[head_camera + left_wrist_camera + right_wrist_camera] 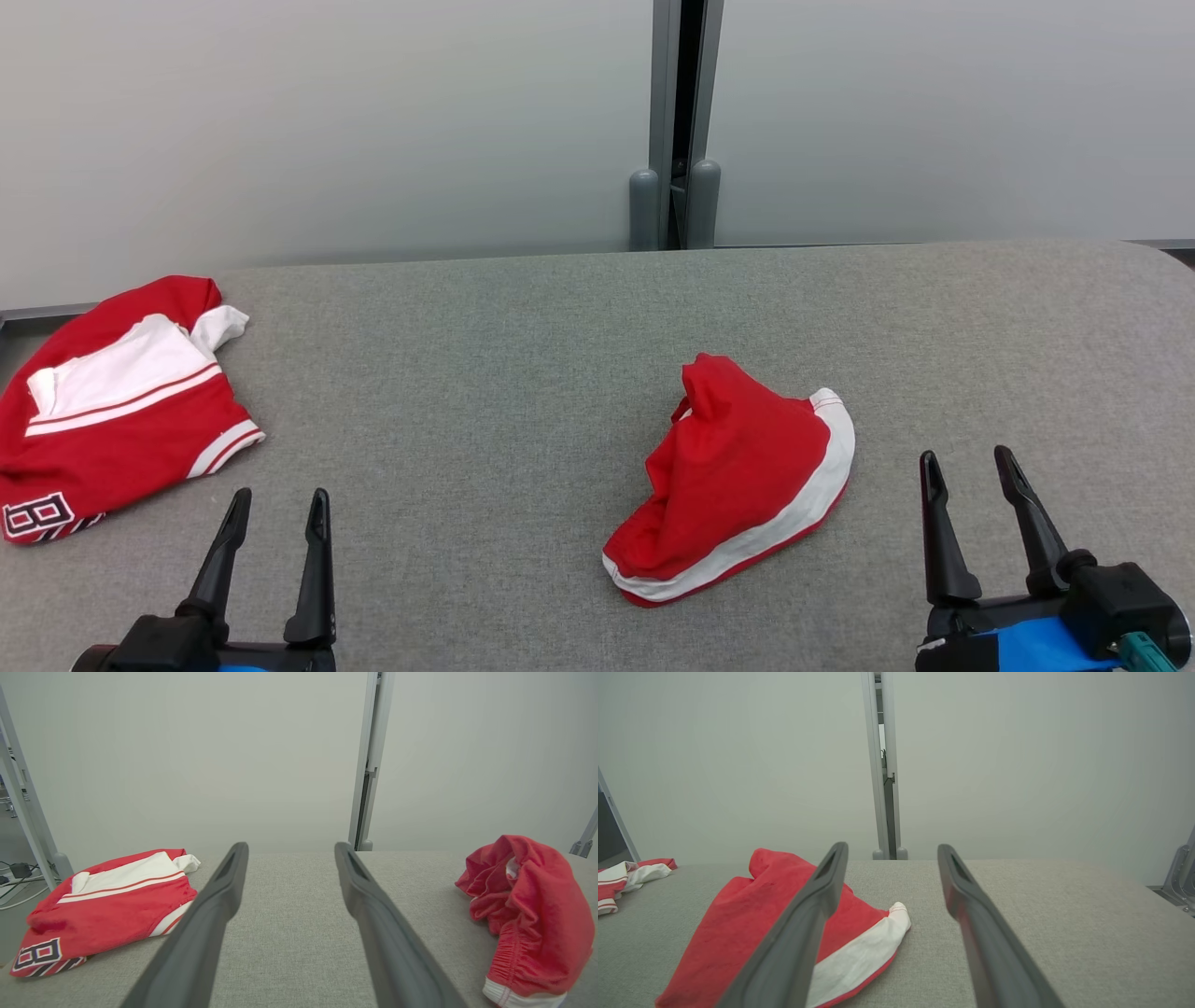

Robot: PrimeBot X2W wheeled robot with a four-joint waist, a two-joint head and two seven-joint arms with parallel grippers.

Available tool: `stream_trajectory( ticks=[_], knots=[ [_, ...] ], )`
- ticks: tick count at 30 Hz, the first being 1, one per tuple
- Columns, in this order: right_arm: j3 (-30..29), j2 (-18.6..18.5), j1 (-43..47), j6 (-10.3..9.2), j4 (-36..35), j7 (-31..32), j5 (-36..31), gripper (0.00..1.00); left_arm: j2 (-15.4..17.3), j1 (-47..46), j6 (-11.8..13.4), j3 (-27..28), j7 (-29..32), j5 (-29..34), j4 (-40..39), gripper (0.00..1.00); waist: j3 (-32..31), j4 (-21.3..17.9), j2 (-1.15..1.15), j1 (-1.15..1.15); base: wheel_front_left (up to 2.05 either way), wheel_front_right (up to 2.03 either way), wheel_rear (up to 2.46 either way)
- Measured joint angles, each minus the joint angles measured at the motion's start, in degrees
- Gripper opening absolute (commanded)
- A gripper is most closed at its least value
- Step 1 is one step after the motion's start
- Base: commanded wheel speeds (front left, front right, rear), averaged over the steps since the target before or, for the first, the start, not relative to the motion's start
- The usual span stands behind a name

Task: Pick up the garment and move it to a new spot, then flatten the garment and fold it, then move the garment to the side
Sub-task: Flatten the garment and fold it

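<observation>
The grey fabric-topped bench [523, 355] spans the head view, backed by a pale partition [327, 121]. Most of its surface lies bare, which leaves room for spreading cloth out. At its far left edge lies a folded garment [112, 411], red and white with a number patch. It is laid fairly flat and compact, and looks like a piece already dealt with and parked out of the working area. Right of centre sits the crumpled red garment [738, 476] with a white band along its lower edge, heaped up to a raised peak toward the back. It appears to be the one waiting to be picked up, and nothing touches it. The left claw [280, 495] and the right claw [965, 455] hover at the near edge, fingers pointing away from the robot, both spread wide and empty. The right claw stands nearer the heap, off to its right; the left claw is well apart from it, closer to the folded garment. This reads as a ready pose before the first grasp.
</observation>
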Motion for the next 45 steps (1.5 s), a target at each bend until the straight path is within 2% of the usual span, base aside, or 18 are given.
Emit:
stream_trajectory(
  ticks=[8,13,19,28,35,45],
  knots=[
    [0.0,0.0,0.0,0.00,0.3,0.0,0.2,1.00,-1.2,0.0,-2.2,-0.1,0.0,1.3,1.0,1.00,0.1,0.0,0.00,0.00,0.00,0.00,0.00],
    [0.4,0.0,-0.1,0.00,0.5,0.0,0.2,1.00,-2.2,-1.3,-4.1,-5.8,0.0,2.1,4.6,1.00,0.6,0.0,0.00,0.00,0.00,0.00,0.00],
    [0.9,0.0,-1.1,0.00,0.5,0.0,0.2,1.00,-3.0,-5.0,-4.8,-15.8,0.0,2.1,10.9,1.00,2.1,-0.5,0.00,0.00,0.00,0.00,0.00],
    [1.8,0.0,-3.2,0.00,0.4,0.0,0.3,1.00,-0.5,-14.3,-4.9,-29.7,0.0,-1.1,19.7,1.00,5.4,-2.6,0.00,0.01,0.00,0.00,0.00],
    [1.7,0.0,-4.5,0.00,0.1,0.0,0.8,1.00,1.1,-19.6,-4.9,-34.7,0.0,-3.7,26.4,1.00,8.4,-4.9,0.00,0.01,0.00,0.00,0.00],
    [2.2,0.0,-6.2,0.00,-0.1,0.0,0.9,1.00,0.3,-26.1,-4.9,-39.3,0.0,-6.6,33.9,1.00,11.6,-7.1,0.00,0.01,0.00,0.00,0.00]
  ],
)
